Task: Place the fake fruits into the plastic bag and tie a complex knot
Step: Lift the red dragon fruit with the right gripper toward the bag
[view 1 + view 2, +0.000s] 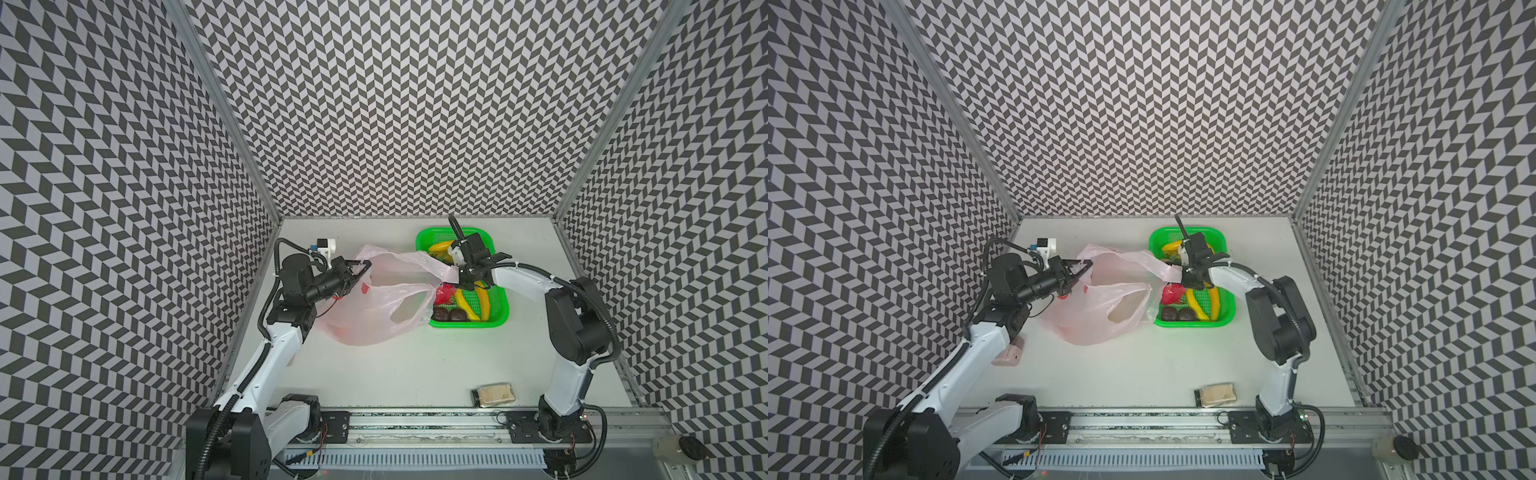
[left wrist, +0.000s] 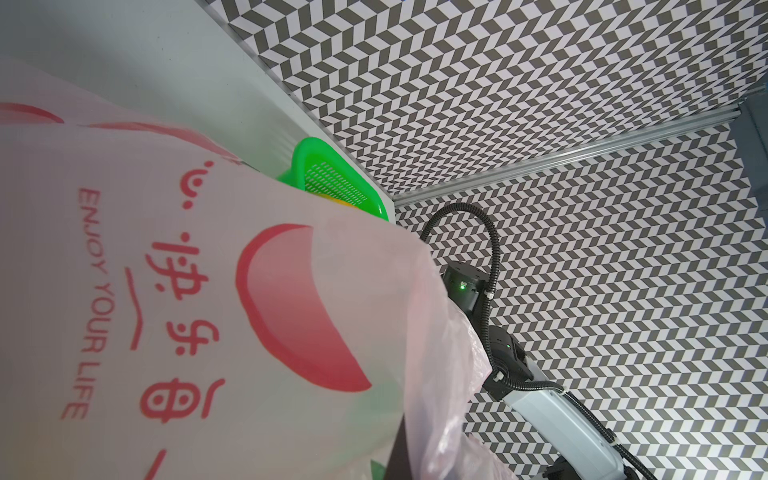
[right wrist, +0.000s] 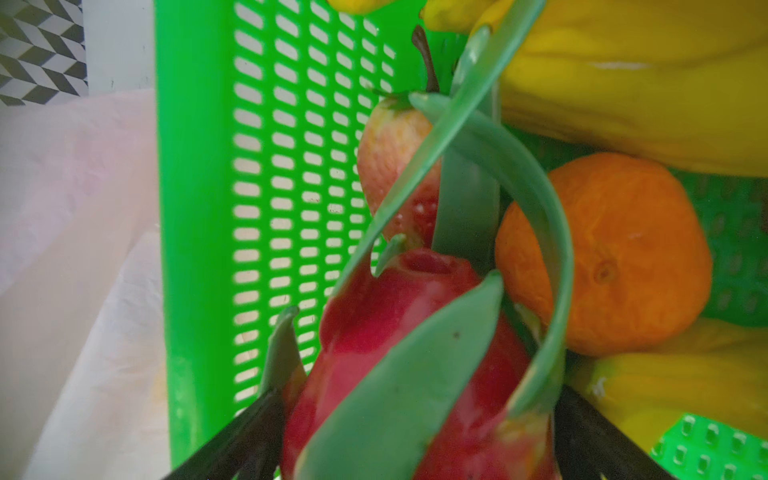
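Two end effectors are pictured at work on one bagging job. The left end effector [image 1: 362, 266] is clamped shut on the rim of the plastic bag [image 1: 374, 309]. That rim is held raised off the surface [image 1: 415, 365], evidently so that the mouth gapes toward the fruit. The bag's body sags between the two end effectors, and no fruit can be made out for certain inside it.

The right end effector [image 3: 415, 436] is lowered into the green mesh basket [image 1: 461, 325] with its jaws spread wide. One jaw stands on each side of the dragon fruit [image 3: 395, 332] directly beneath it; whether the pads already touch the skin cannot be told. An orange [image 3: 602, 249] and the bananas [image 1: 482, 301] are packed just beside that end effector, with two dark brown fruits [image 1: 449, 314] near it.

The basket is set against the bag's open side, seemingly to shorten each carry. The loop handles [image 1: 411, 286] are seen loose and untied, so the knot is judged far off.
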